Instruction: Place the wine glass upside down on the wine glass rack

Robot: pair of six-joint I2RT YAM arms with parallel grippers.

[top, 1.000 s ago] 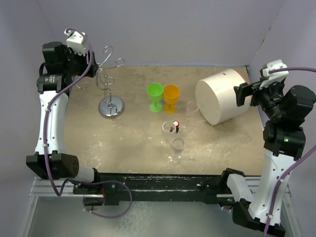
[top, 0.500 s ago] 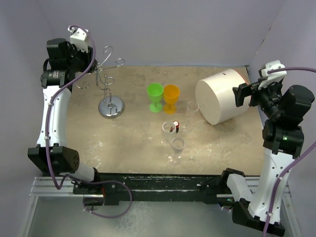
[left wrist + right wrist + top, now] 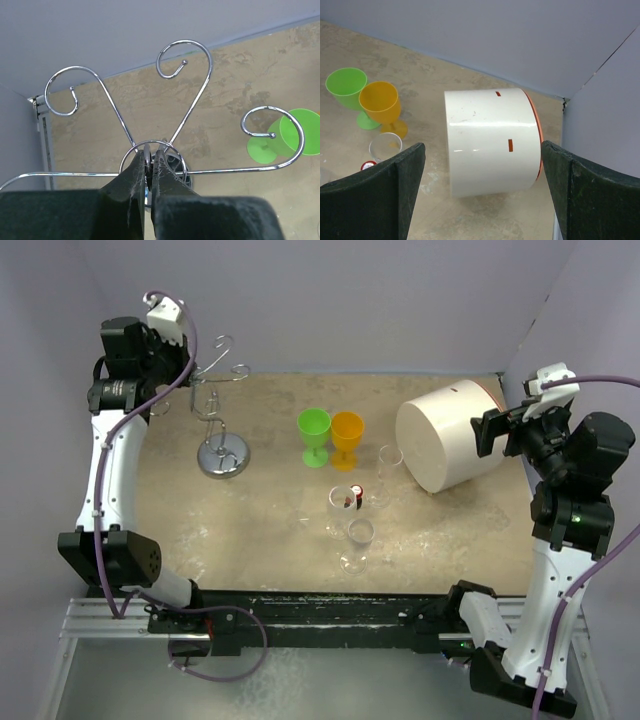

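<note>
Silver wire wine glass rack [image 3: 222, 456] with round disc base sits near the desk's far-left corner, post vertical, curled arms fanning out on top. Left gripper [image 3: 150, 153] clenched on the rack's top hub. Clear stemmed wine glasses [image 3: 341, 506] upright mid-desk, rims up. Right gripper [image 3: 482, 150] spread wide, grasping nothing.

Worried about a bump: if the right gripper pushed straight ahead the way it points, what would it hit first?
Likely the white cylinder lying on its side, dead ahead of the right gripper; depth unclear.
</note>
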